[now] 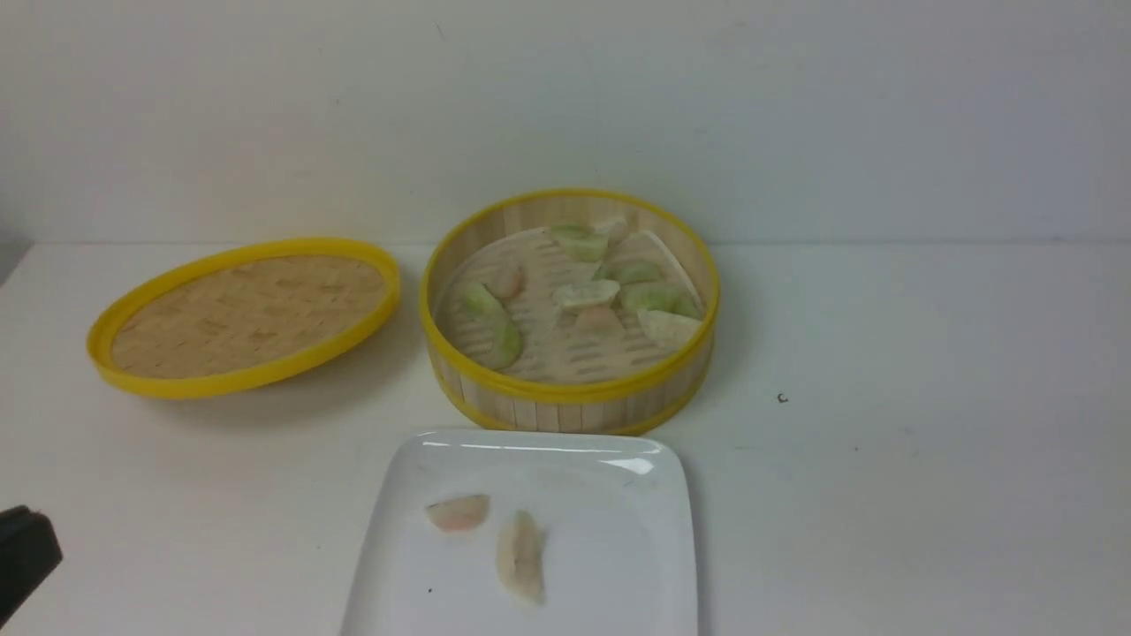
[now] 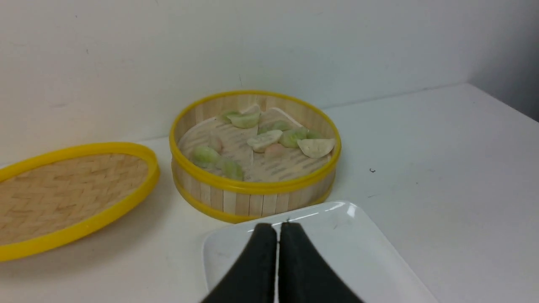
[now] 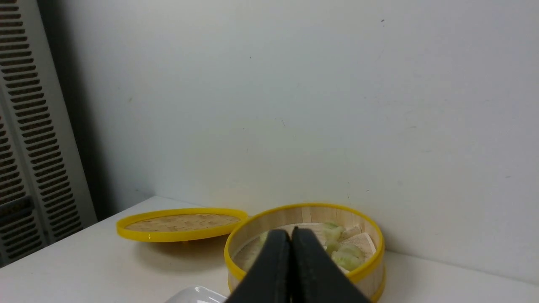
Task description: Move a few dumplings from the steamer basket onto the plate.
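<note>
Whitish dumpling [image 1: 519, 556] lengthwise toward steamer basket [image 1: 565, 411]

— Which colours are borne by the steamer basket [image 1: 570, 402]?
— Yellow is carried on its top and bottom rims. The wall is striped with upright slats of pale bamboo, and the floor is slatted in the same light tan.
— And the dumplings [image 1: 585, 293]?
— Pale green, whitish and faintly pink ones are seen in the basket. On the glossy white plate [image 1: 610, 548], one is tinged pink and one is whitish.
— The lid [image 1: 247, 314]?
— It is rimmed in yellow and woven in a tan herringbone.
— What else?
— The table [image 1: 884, 495] is white, flecked by one small dark mark [image 1: 782, 398]. The wall [image 1: 565, 106] is off-white. The left gripper [image 2: 277, 229] and right gripper [image 3: 290, 235] are black. A pale grey panel [image 3: 25, 126] is patterned with rows of dark slots.
</note>
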`<control>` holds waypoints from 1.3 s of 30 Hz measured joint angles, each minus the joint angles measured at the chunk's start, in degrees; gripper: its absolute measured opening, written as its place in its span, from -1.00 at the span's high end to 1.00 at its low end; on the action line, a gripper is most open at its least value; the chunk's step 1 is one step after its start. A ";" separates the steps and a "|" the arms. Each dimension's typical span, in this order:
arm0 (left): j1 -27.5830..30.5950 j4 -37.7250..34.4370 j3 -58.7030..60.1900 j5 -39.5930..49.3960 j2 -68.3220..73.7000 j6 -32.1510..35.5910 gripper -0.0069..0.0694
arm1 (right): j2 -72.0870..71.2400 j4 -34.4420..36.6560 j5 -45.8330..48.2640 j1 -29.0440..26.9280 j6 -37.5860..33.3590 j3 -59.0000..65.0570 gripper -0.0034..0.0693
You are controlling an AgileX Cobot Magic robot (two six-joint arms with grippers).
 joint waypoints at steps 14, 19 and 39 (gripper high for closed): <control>0.49 0.77 4.23 -2.05 -2.79 2.82 0.83 | 0.00 -0.06 0.00 0.00 0.00 0.00 0.94; 7.80 1.77 14.09 -12.76 -5.43 5.66 0.83 | 0.00 -0.06 0.06 0.00 0.00 0.00 0.94; 19.79 4.08 30.73 -14.77 -10.49 6.19 0.83 | 0.00 -0.15 0.20 0.00 0.00 0.00 0.94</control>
